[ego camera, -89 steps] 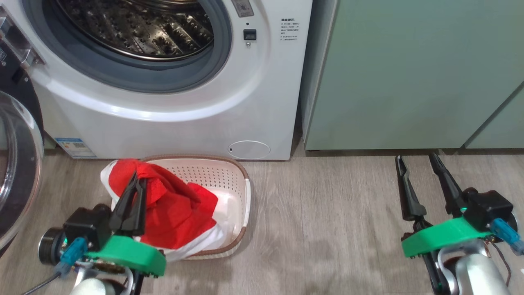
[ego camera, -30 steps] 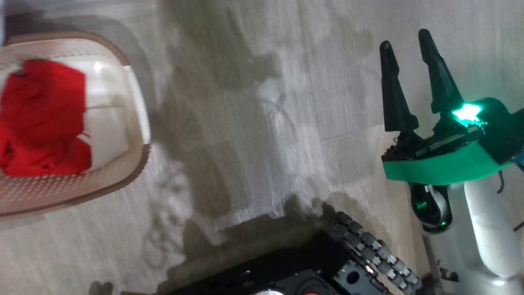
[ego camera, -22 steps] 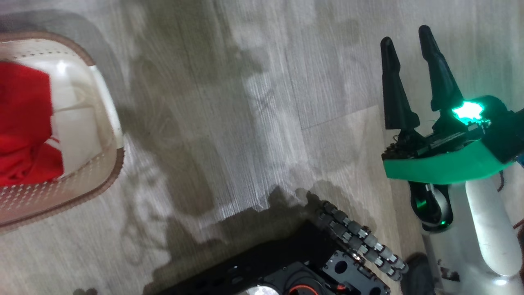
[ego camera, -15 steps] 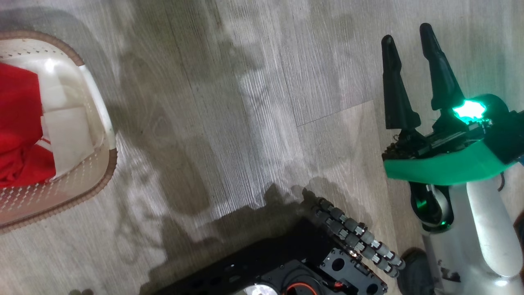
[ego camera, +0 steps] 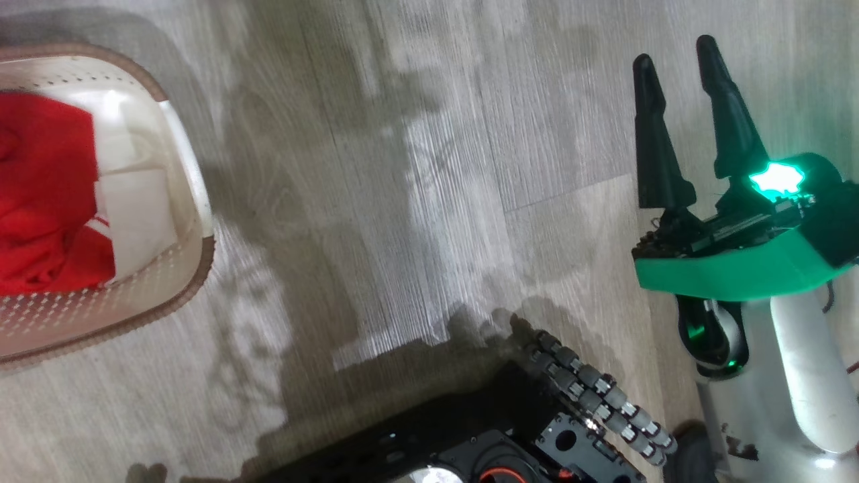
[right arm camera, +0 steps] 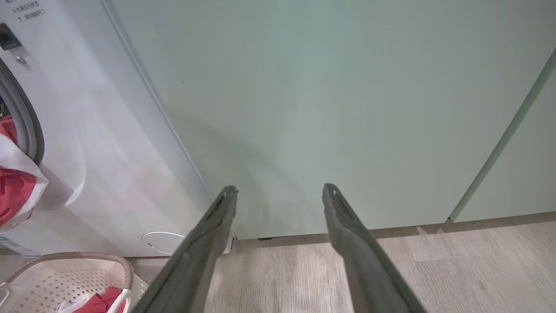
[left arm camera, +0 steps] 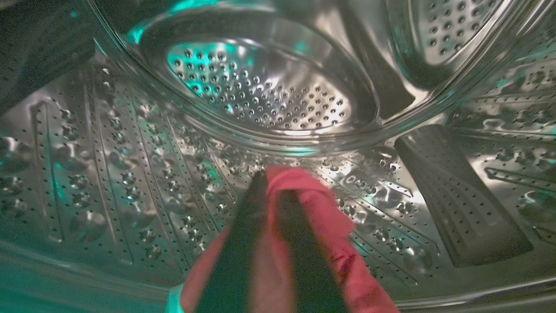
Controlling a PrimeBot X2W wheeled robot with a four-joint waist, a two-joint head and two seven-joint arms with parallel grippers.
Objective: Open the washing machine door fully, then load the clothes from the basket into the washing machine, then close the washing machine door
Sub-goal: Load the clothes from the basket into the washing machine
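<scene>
Moved from the basket point(ego camera: 198, 272) into the steel drum point(left arm camera: 260, 95) of the washing machine point(right arm camera: 108, 152), the left gripper point(left arm camera: 274, 184) is now seen by its own wrist camera deep among the perforated walls, where three seconds ago it was clamped on red fabric over the basket. The head camera has also been swung downward, so the floor point(ego camera: 402, 168) and the basket are seen from above instead of the machine's front.

A fold of the clothes point(left arm camera: 317, 204) is draped around and between the two dark fingers. A thin strip of red is seen between them, but the picture is blurred, and it cannot be told whether the cloth is still pinched or already let go.

More red fabric is seen lying in the basket, and a red and white piece is seen hanging at the drum's mouth in the right wrist view. The right gripper point(ego camera: 674, 52) is held wide and empty over the floor, facing the pale green cabinets point(right arm camera: 347, 108).

Loading is judged to be under way but not finished: the release inside the drum must be completed, and what lies in the basket must be fetched before the door is closed. Cloth left hanging over the drum's mouth could be caught by the door.
</scene>
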